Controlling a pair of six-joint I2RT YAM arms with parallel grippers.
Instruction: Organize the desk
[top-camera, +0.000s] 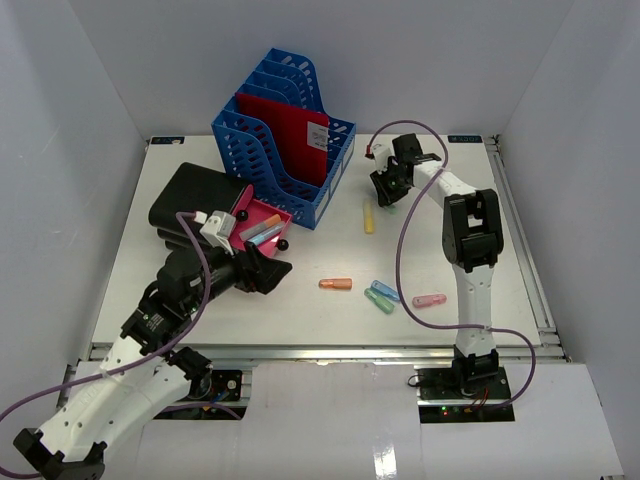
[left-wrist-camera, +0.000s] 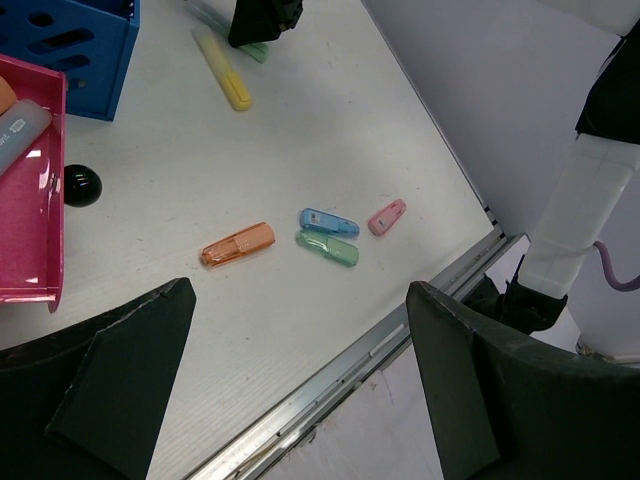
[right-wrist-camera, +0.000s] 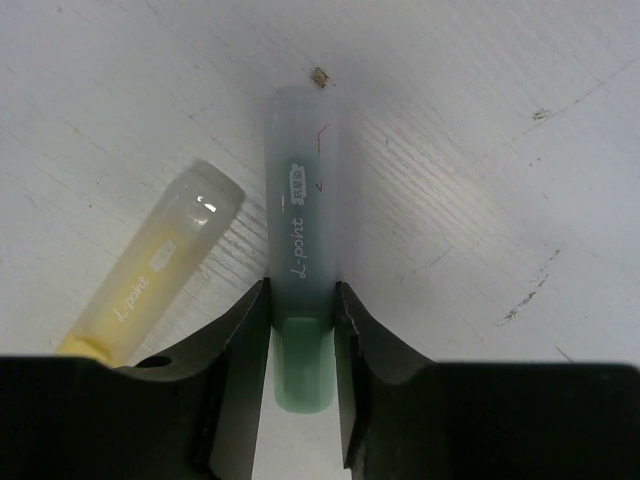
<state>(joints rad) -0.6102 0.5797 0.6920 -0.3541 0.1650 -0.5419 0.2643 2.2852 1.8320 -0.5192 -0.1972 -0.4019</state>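
Beyond five highlighters (top-camera: 336, 283), right claw (right-wrist-camera: 301, 295) grips green highlighter (right-wrist-camera: 303, 190).

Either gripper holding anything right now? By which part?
Right gripper pinches the green highlighter near its solid-green end, the pale end sticking out ahead. Left gripper is open, holding nothing.

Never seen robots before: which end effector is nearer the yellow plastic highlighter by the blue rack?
Right. The right end effector grips a pale green highlighter beside the yellow plastic highlighter; the left end effector is far off, by a pink tray.
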